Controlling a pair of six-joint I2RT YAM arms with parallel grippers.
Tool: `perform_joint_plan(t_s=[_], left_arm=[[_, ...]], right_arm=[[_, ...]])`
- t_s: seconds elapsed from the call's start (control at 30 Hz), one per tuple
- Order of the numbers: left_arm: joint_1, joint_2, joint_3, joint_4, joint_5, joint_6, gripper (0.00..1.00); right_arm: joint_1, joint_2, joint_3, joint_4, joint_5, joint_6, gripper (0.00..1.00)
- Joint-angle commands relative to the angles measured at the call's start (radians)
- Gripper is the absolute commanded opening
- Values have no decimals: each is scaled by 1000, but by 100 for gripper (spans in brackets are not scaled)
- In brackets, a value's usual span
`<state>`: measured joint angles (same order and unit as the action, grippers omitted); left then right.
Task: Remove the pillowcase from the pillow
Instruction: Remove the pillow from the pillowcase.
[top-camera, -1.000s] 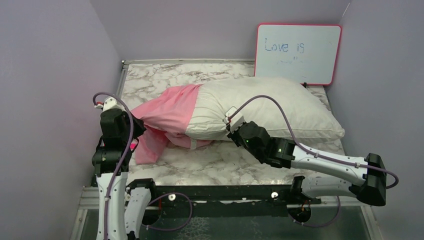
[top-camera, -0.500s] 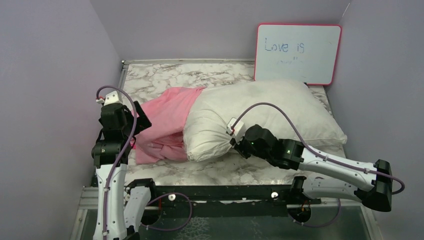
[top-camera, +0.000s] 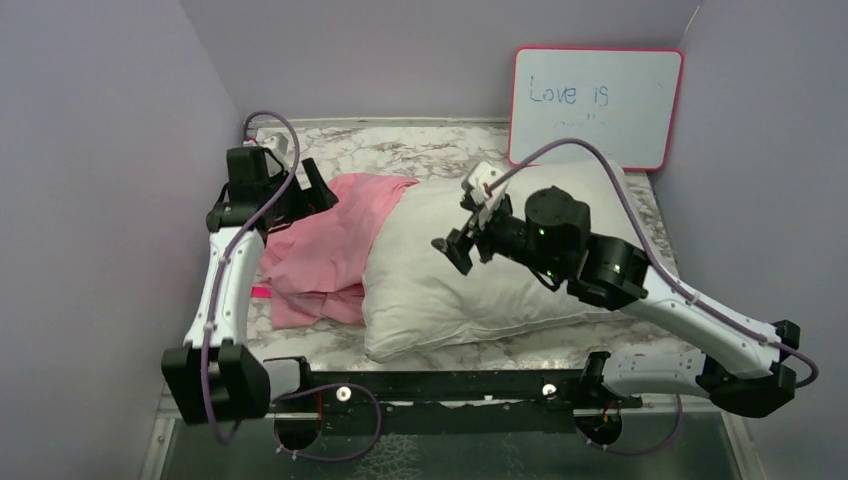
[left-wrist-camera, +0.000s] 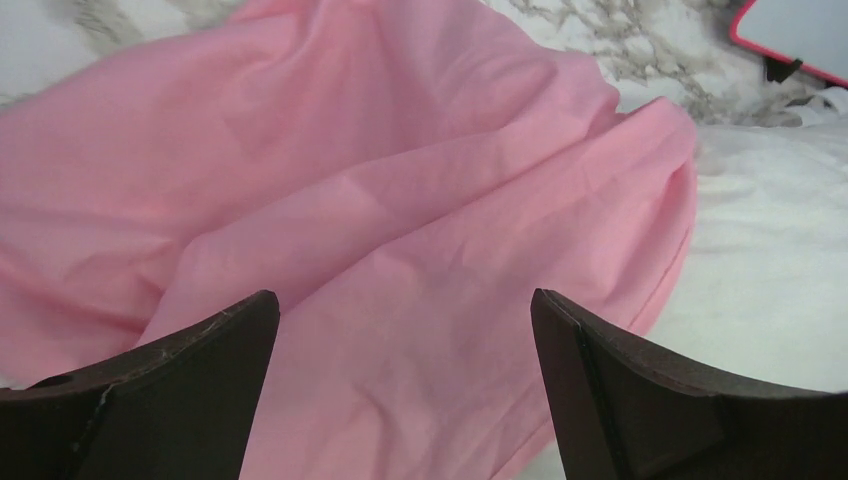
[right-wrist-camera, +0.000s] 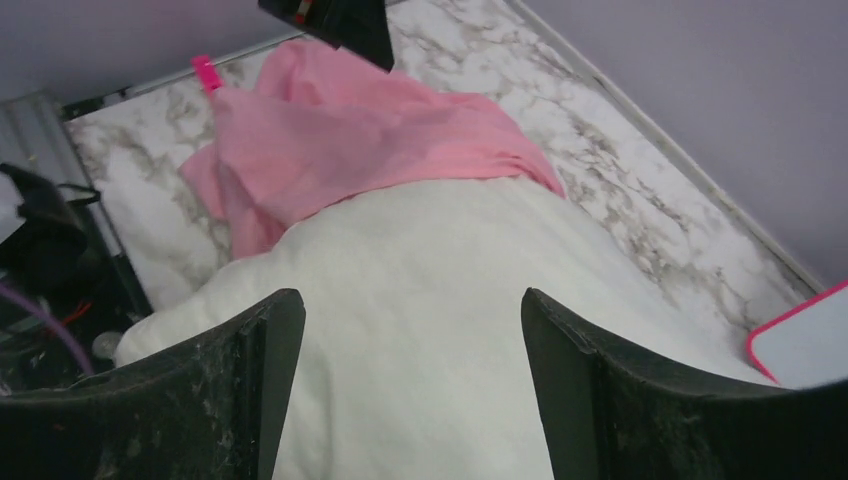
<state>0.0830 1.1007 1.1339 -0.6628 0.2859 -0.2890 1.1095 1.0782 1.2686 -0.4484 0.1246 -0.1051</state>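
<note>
From above, my left gripper (top-camera: 314, 190) hovers with jaws apart over the far end of the pillowcase (top-camera: 325, 250), holding nothing. My right gripper (top-camera: 452, 252) hangs spread above the pillow (top-camera: 440, 295), also empty. My left wrist camera shows pink cloth below my parted fingers, with the pillow to their right. My right wrist camera shows the white pillow under my wide fingers and the pillowcase bunched beyond it.

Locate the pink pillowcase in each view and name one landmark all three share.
Top external: pillowcase left of centre, against the pillow's left end.
Left wrist: pillowcase fills most of the frame, pillow at right.
Right wrist: pillowcase upper centre, beyond the pillow.
Shared landmark: the red-framed whiteboard, at top right in left wrist, bottom right in right wrist.
</note>
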Motion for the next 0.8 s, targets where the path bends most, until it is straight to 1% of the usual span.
perform_joint_plan(t_s=[0.0, 0.07, 0.1, 0.17, 0.27, 0.3, 0.33, 0.47, 0.53, 0.57, 0.6, 0.67, 0.7, 0.77], left_arm=[[1, 242, 46, 209, 258, -11, 99], [-1, 341, 73, 293, 333, -44, 99], [-2, 389, 85, 362, 378, -69, 99], [-9, 473, 109, 455, 450, -127, 99], [-35, 573, 176, 510, 470, -164, 99], [-40, 599, 194, 527, 477, -181, 99], [-43, 621, 208, 548, 496, -195, 99], [-44, 707, 233, 562, 632, -207, 99], [-45, 721, 210, 560, 691, -187, 98], [-45, 724, 195, 560, 714, -176, 96], [-45, 725, 178, 560, 733, -167, 92], [-45, 730, 154, 558, 777, -144, 86], [-45, 733, 144, 553, 795, -131, 82], [-45, 737, 129, 535, 835, -104, 70]], right_arm=[[-166, 216, 150, -21, 97, -26, 83], [-299, 328, 245, -69, -36, 41, 83], [-353, 375, 291, -96, -123, 62, 83], [-435, 462, 376, -146, -296, 70, 85], [-500, 600, 507, -209, -430, 78, 87], [-528, 649, 551, -236, -490, 77, 94], [-556, 699, 599, -267, -545, 79, 99], [-626, 905, 822, -480, -760, 33, 100], [-629, 952, 851, -536, -854, -6, 100], [-629, 962, 832, -540, -896, -13, 100], [-629, 972, 811, -544, -932, -16, 100], [-629, 997, 782, -566, -980, -26, 96], [-629, 1012, 776, -581, -986, -32, 90], [-628, 1032, 773, -612, -964, -49, 77]])
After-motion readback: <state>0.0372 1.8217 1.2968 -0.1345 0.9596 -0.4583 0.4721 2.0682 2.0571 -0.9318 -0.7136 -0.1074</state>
